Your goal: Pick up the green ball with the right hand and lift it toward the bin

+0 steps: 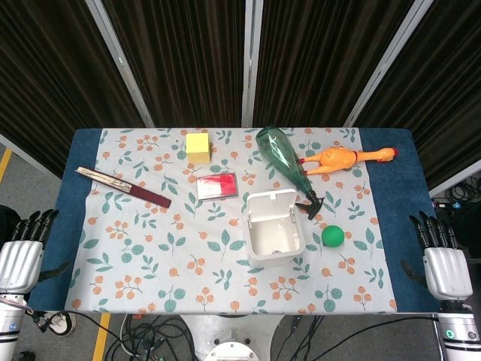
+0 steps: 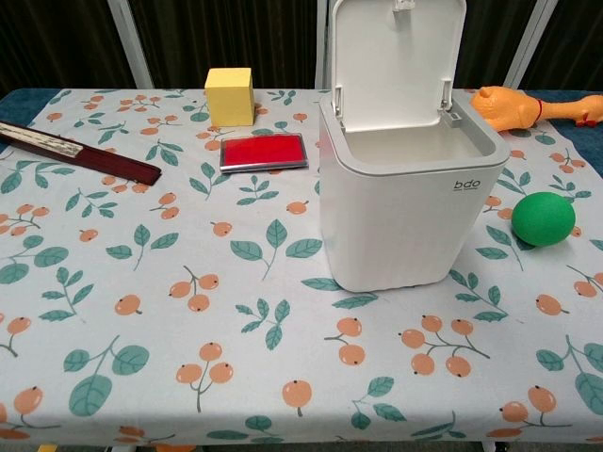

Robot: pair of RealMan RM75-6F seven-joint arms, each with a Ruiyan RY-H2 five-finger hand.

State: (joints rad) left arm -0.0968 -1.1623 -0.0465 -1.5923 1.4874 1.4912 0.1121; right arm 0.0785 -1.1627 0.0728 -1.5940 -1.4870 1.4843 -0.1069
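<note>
Green and round, the ball [image 1: 333,236] is sitting on the leaf-and-berry cloth [image 1: 150,248] covering the desk [image 1: 83,150], just to the right of the white bin [image 1: 273,227] and apart from it. In the chest view the green ball [image 2: 543,219] is lying free beside the bin [image 2: 405,207], whose lid [image 2: 396,56] is standing open and upright behind the hollow.

The right hand [image 1: 443,259] is hanging off the right edge of the desk, well apart from the ball, with its dark fingers [image 1: 432,229] lying straight and slightly spread, holding nothing. The left hand [image 1: 22,252] is waiting off the left edge, its fingers [image 1: 34,224] likewise extended and empty. Neither hand is appearing in the chest view.

Behind the bin a green glass bottle [image 1: 284,158] is lying on its side, neck pointing toward the ball, with a small dark piece at its mouth. An orange rubber chicken [image 1: 346,159] is lying near the far right corner. A yellow block [image 1: 198,147] is resting toward the back, a red flat case [image 1: 217,185] is lying just in front of it, and a folded fan [image 1: 124,186] with dark red ribs is stretching diagonally across the left side.
</note>
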